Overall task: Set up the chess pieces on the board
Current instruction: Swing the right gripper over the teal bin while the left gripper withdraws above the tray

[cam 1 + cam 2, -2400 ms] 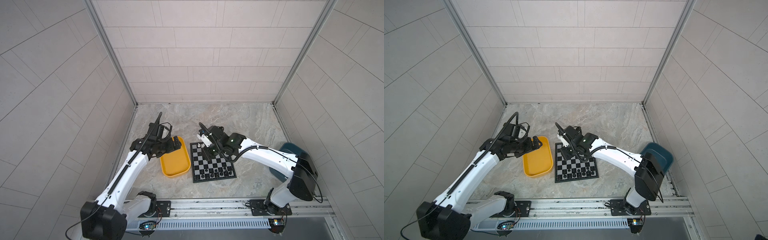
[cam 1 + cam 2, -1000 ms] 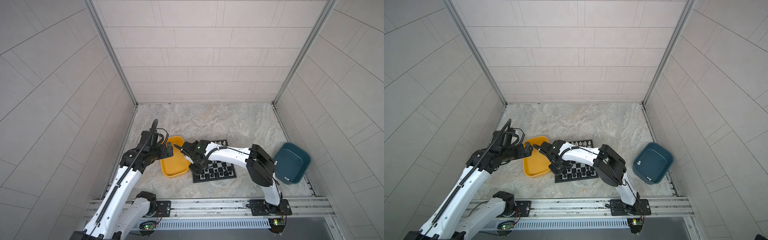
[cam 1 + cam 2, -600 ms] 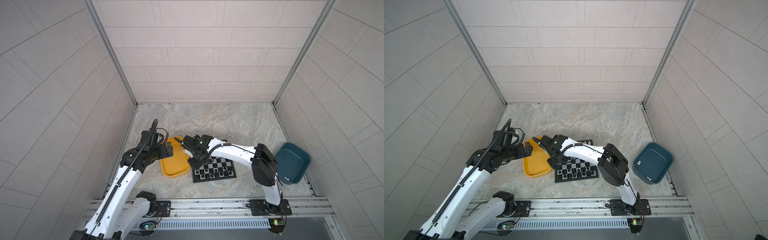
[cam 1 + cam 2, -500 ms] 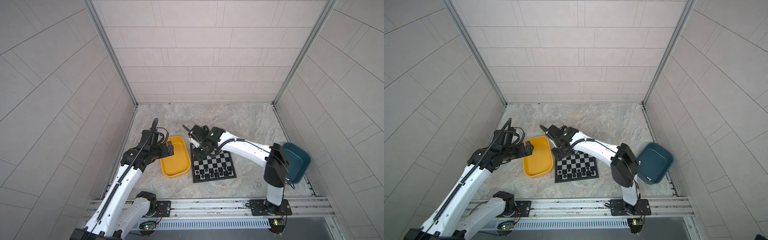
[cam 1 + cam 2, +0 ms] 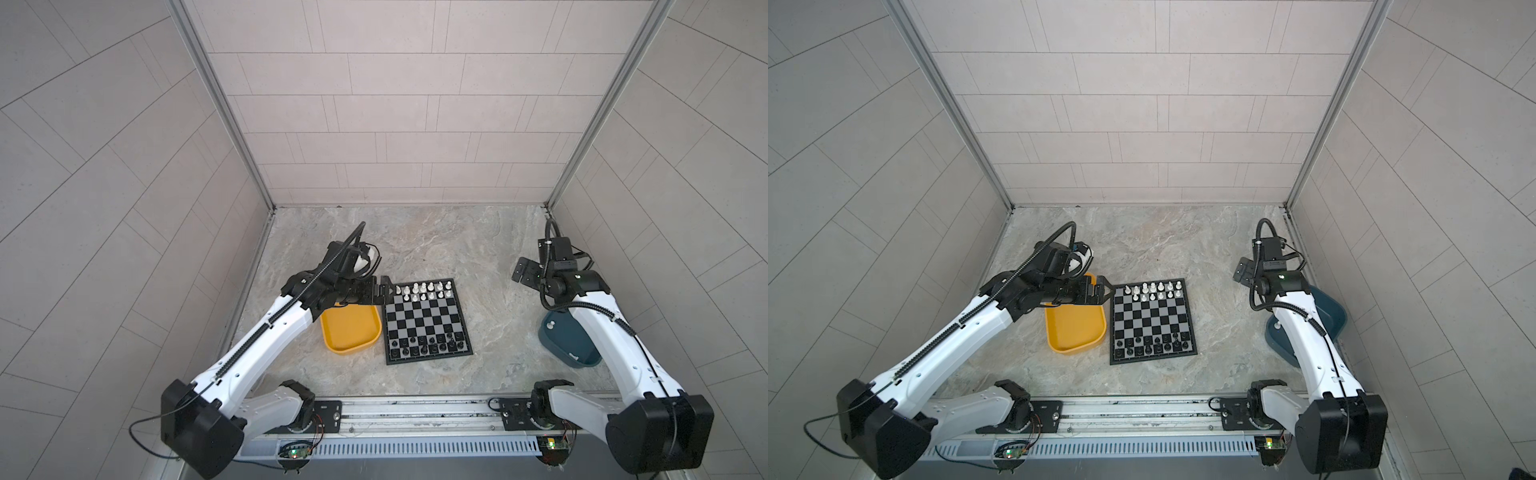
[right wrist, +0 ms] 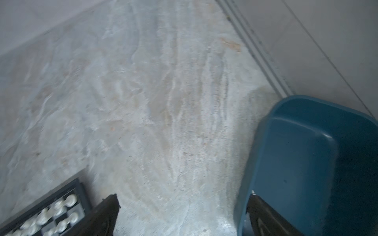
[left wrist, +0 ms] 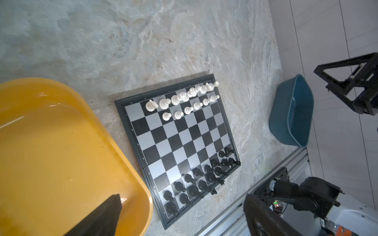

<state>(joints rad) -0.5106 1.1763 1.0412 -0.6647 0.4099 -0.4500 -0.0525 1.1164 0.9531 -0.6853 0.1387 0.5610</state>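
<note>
Roughly, taking 12 o'clock as the back wall in both top views, the marbled counter [image 5: 415, 241] carried the board [image 5: 426, 322] at its middle. The yellow tray [image 5: 351, 332] lay just beside the board's 9 o'clock edge. The blue bin [image 5: 559, 347] sat well apart at 3 o'clock, close to the side wall. No piece showed in the tray.

The left fingers [image 5: 385, 286] hung over the tray's far rim, just beside the board's 10 o'clock corner. They were spread wide with nothing between them. The right fingers [image 5: 524, 273] hovered above bare counter at about 11 o'clock from the bin. They too were spread wide, and the right wrist view showed only counter between them.

The black chessmen [image 5: 428, 347] filled the two ranks at the board's 6 o'clock edge. The white chessmen [image 5: 424, 291] stood on the two ranks at 12 o'clock, but the squares at the 9 o'clock end of those ranks were bare.

A small white thing [image 5: 552, 326], probably one of the missing chessmen, lay inside the bin near its 11 o'clock end. By my judgement, the coming move turned on this thing. It lay at about 5 o'clock from the right fingers and lower, close by the right forearm. The right arm was therefore much the nearer, while the left had the whole board in between. The thing's long axis was too small to make out. The bare squares it would need lay at 9 o'clock from the right fingers, across the board.
</note>
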